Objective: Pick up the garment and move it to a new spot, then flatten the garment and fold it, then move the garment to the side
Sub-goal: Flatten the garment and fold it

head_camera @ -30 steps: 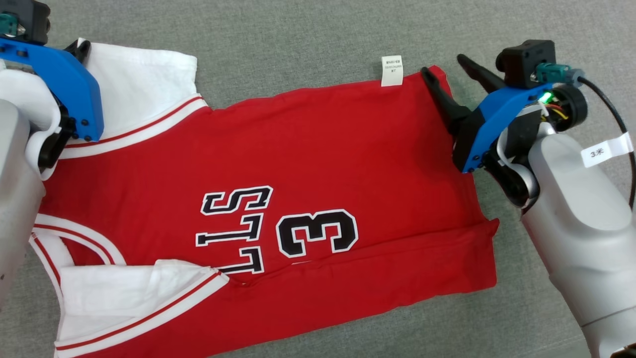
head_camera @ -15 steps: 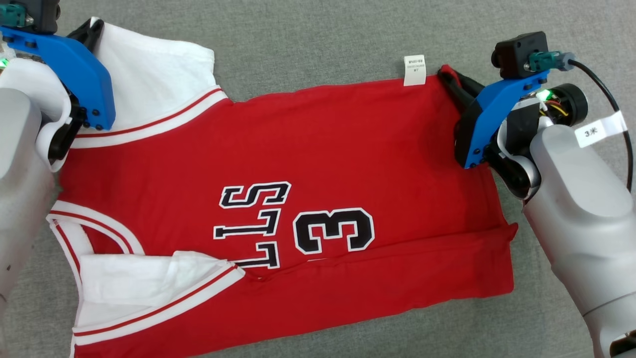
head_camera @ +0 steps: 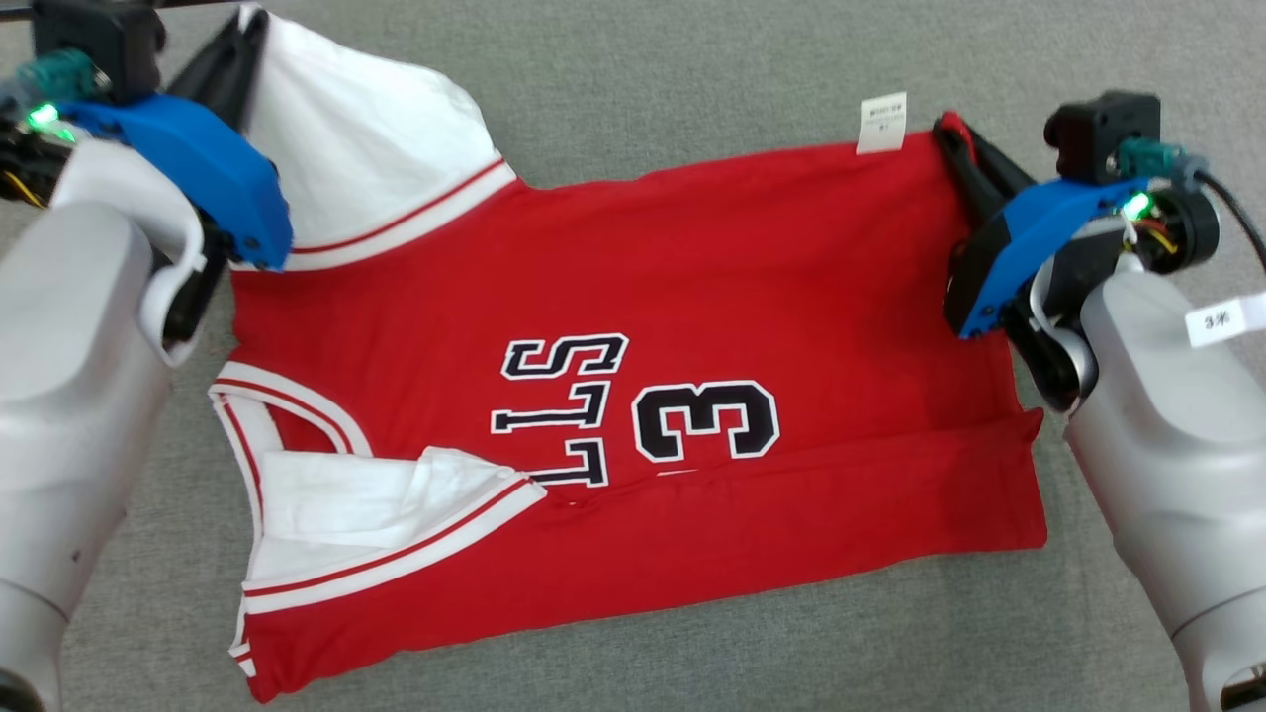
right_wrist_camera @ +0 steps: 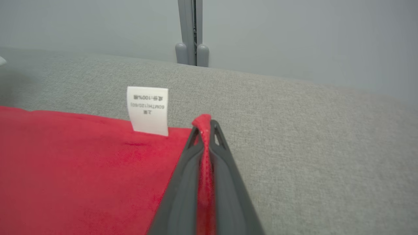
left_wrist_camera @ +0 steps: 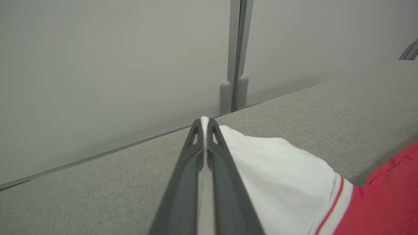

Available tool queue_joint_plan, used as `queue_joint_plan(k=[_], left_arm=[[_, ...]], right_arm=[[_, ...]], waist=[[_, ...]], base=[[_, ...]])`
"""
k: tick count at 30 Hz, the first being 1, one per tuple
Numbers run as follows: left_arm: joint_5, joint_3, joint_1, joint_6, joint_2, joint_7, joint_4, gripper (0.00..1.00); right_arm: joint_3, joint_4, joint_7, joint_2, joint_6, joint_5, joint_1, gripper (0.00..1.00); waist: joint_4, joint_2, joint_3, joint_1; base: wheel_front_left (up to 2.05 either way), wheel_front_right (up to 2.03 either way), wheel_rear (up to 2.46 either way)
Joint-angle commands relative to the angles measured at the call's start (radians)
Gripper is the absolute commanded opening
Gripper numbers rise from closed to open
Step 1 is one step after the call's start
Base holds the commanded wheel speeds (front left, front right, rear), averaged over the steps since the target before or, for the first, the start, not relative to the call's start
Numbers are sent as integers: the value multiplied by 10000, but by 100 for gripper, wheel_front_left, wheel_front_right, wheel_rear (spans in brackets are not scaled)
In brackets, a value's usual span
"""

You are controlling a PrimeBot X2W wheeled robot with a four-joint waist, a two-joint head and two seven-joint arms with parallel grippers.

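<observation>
1. The table (head_camera: 692, 59) is a grey fabric surface. A pale wall (left_wrist_camera: 98, 65) with a vertical grey post (left_wrist_camera: 235, 49) stands behind its far edge.

2. The garment (head_camera: 643, 267) is a red jersey with white sleeves. It lies spread across the middle of the table, neck end toward the robot's left and hem toward its right. A crease runs along the near side, parallel to the near edge.

3. The left arm (head_camera: 69, 376) and the right arm (head_camera: 1177, 465) flank the garment, one at each end.

4. The left gripper (head_camera: 247, 25) is clenched on the far sleeve (head_camera: 376, 148). In the left wrist view, white cloth is pinched between the closed fingers (left_wrist_camera: 222, 182) and slopes from the tips down to the table.

5. The right gripper (head_camera: 948, 127) is clenched on the far hem corner. In the right wrist view, a strip of red cloth sits between the closed fingers (right_wrist_camera: 225, 182).

6. The near sleeve (head_camera: 386, 504) lies folded onto the garment body.

7. A black "3" (head_camera: 704, 421) with a white outline is printed at mid-body, beside black letters.

8. A white label (head_camera: 882, 123) projects from the far edge onto the table, just beside the right gripper.
</observation>
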Motion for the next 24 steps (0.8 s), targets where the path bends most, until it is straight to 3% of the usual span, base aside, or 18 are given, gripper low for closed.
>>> queue_joint_plan(k=[1,10,24], left_arm=[[0,16,218,63,3,-90,-71,0],[-90,-77,2061,764,355,-818,-1998,0],[-517,-5,5837,3201,1915,-607,-7040,0]], right_arm=[[-16,48,-83,4,2,3,193,0],[-158,452,-1123,77,2,96,1221,0],[-531,774,-1980,-60,2,-57,2367,0]], waist=[[24,1,-47,1],[317,1,-636,1],[684,1,-1354,1]], base=[[0,0,0],[0,0,0],[0,0,0]])
